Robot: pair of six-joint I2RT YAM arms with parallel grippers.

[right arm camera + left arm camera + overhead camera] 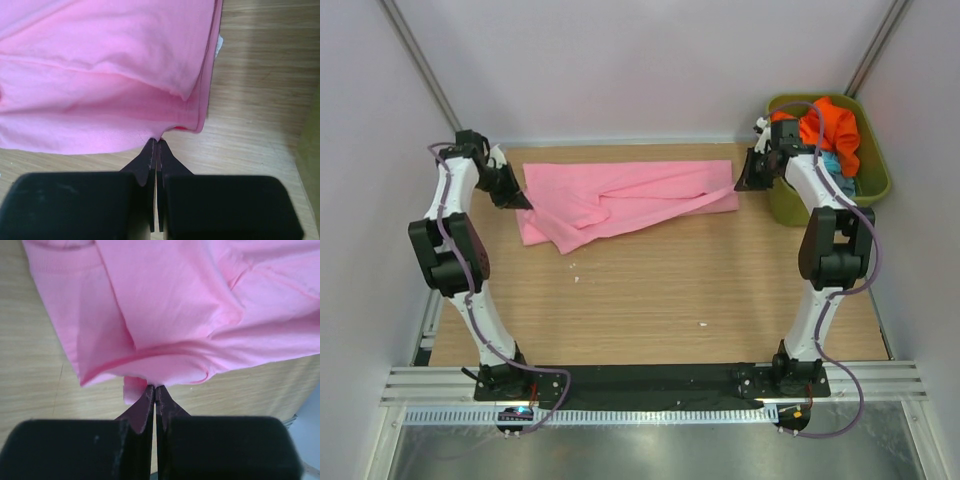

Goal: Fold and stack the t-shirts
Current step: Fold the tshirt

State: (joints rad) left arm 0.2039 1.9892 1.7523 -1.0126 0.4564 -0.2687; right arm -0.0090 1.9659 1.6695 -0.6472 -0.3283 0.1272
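At the left edge of the pink t-shirt (620, 200), which is spread in loose folds on the table (650, 290), the left gripper (517, 200) is closed on a pinch of fabric. At the shirt's right edge the right gripper (750, 183) is likewise clamped on the hem. Right of the shirt, an orange t-shirt (835, 125) and a light blue t-shirt (832, 165) are heaped in a green tub (875, 190).

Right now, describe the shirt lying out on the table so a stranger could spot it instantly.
On the wooden table, along its far edge, a pink t-shirt lies partly folded between the left pincer and right pincer. It is the only shirt out of the olive-green tub, where an orange shirt sits bunched.
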